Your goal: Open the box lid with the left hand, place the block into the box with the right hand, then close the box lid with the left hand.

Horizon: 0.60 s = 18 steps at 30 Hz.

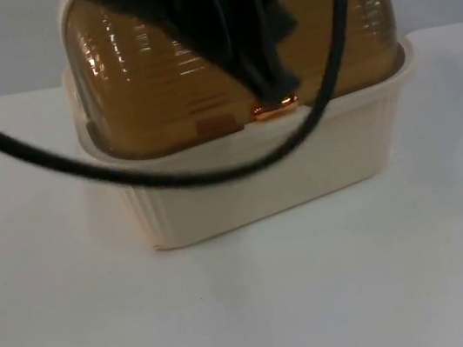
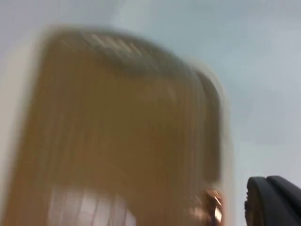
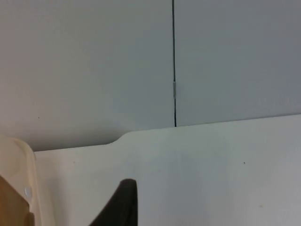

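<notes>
Box (image 1: 268, 181): cream, sits on the counter (image 1: 322, 300) against the partition wall (image 3: 94, 61), long axis across the top view.
Lid (image 1: 155, 80): amber dome, down on the rim (appears shut).
Left claw (image 1: 272, 96): directly over the lid's front handle tab (image 1: 276, 109); finger state cannot be told.
Right claw (image 3: 122, 202): waits beside the box; grip undeterminable.
Room: open counter in front.

surface (image 1: 322, 300): white, flat, runs back to the grey wall (image 3: 94, 61) | on it: one cream box (image 1: 260, 186) with ribbed sides, near the back, close to the wall | box lid (image 1: 154, 71): brown, see-through, round on top, sits shut on the box
</notes>
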Motion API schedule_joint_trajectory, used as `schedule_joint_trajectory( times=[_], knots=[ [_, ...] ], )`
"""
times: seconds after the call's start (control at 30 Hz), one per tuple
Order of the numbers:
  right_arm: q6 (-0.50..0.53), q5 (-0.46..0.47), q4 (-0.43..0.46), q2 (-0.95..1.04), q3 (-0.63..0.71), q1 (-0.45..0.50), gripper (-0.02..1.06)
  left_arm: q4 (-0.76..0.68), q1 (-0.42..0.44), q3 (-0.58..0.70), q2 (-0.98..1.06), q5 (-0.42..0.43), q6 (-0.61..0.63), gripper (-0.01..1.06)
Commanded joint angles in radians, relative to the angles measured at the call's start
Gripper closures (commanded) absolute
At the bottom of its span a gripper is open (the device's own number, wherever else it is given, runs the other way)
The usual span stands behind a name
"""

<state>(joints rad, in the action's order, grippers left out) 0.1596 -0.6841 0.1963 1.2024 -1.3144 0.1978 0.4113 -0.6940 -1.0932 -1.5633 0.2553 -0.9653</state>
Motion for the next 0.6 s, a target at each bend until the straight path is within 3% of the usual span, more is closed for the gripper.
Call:
schedule_joint_trajectory(
  times=[0.0,0.13,0.27,0.3,0.43,0.47,0.57],
  knots=[
    [0.005,-0.003,0.015,-0.008,0.003,-0.001,-0.01,0.066,-0.003,0.003,0.079,-0.052,0.026,1.05],
    [0.005,-0.013,0.015,-0.008,0.003,-0.001,-0.01,0.066,0.008,0.003,0.198,-0.098,0.089,1.05],
    [0.005,-0.015,0.015,-0.008,0.003,-0.001,-0.01,0.069,0.136,0.003,0.329,-0.109,0.299,1.05],
    [0.005,-0.015,0.015,-0.008,0.003,-0.001,-0.01,0.069,0.136,0.003,0.329,-0.109,0.299,1.05],
    [0.005,-0.015,0.015,-0.008,0.003,-0.001,-0.01,0.071,0.371,0.003,0.387,-0.097,0.439,1.05],
    [0.005,-0.015,0.015,-0.008,0.003,-0.001,-0.01,0.071,0.371,0.003,0.387,-0.097,0.439,1.05],
    [0.005,-0.015,0.015,-0.008,0.003,-0.001,-0.01,0.079,0.578,0.003,0.381,-0.06,0.545,1.05]
  ],
)
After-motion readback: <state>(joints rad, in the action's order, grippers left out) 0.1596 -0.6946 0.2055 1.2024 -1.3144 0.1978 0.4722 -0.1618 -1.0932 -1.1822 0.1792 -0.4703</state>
